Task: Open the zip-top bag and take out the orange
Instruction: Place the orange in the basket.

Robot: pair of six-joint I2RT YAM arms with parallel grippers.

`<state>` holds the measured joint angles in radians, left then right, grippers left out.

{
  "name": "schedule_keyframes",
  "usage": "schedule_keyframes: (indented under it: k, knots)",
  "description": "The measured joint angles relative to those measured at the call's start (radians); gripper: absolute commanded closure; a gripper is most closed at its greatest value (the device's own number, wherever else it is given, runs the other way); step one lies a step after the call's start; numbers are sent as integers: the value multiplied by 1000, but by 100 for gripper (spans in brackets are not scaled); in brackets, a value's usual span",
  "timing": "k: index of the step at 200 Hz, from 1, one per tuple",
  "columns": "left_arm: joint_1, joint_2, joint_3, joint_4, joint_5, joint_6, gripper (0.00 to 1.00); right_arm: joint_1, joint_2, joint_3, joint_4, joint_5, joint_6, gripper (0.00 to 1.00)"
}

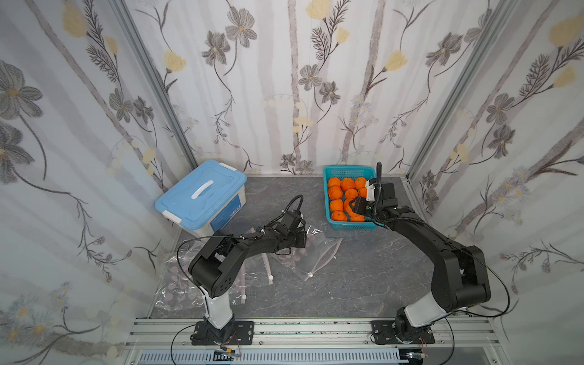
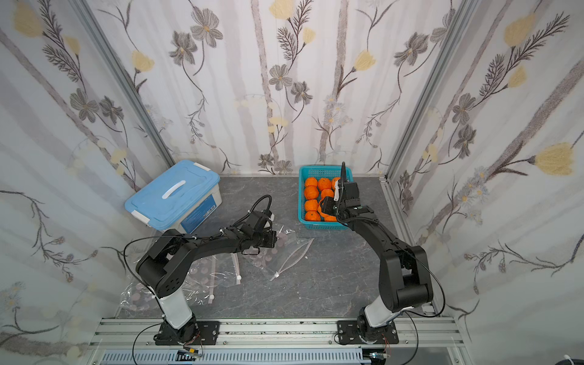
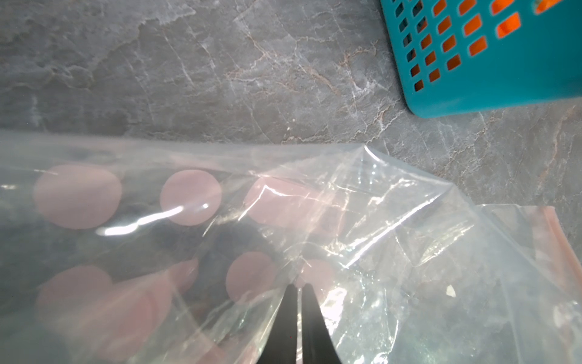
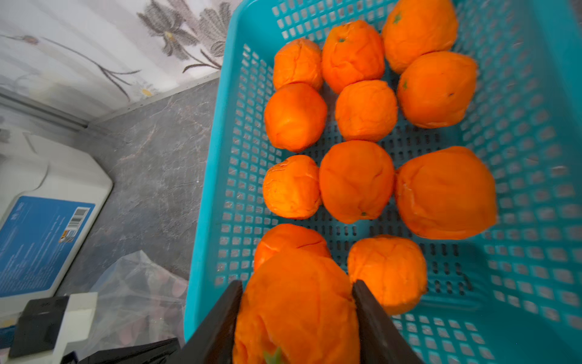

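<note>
The clear zip-top bag with pink dots lies flat on the grey table between the two arms; its pink zip strip runs along its right side. My left gripper is shut, pinching the bag's film between its black fingertips. My right gripper is shut on an orange, held just over the near end of the teal basket. In both top views that gripper hangs over the basket, with the orange partly hidden by its fingers.
Several more oranges fill the teal basket at the back right. A white box with a blue lid stands at the back left. More clear bags lie crumpled by the left arm's base. Flowered curtains enclose the table.
</note>
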<state>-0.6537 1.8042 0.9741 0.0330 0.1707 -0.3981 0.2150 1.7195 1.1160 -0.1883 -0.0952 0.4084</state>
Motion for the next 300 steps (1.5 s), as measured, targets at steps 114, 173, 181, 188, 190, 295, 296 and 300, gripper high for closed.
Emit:
schedule_keyframes:
  k: [114,173,181,188,190,295,296,300]
  knots:
    - [0,-2,0,0,-2,1,91,-10,115,-13,-115,351,-36,60]
    - [0,-2,0,0,-2,2,91,-8,150,-2,-85,220,-45,54]
    - [0,-2,0,0,-2,2,91,-8,154,2,-87,207,-40,52]
    - [0,-2,0,0,-2,2,91,-10,156,5,-90,200,-38,50]
    - [0,-2,0,0,-2,2,91,-11,156,5,-90,199,-38,49]
    - [0,-2,0,0,-2,2,91,-13,19,2,-108,224,-47,41]
    - [0,-2,0,0,-2,2,91,-13,17,1,-108,225,-48,41]
    - [0,-2,0,0,-2,2,91,-13,13,-1,-108,225,-47,43]
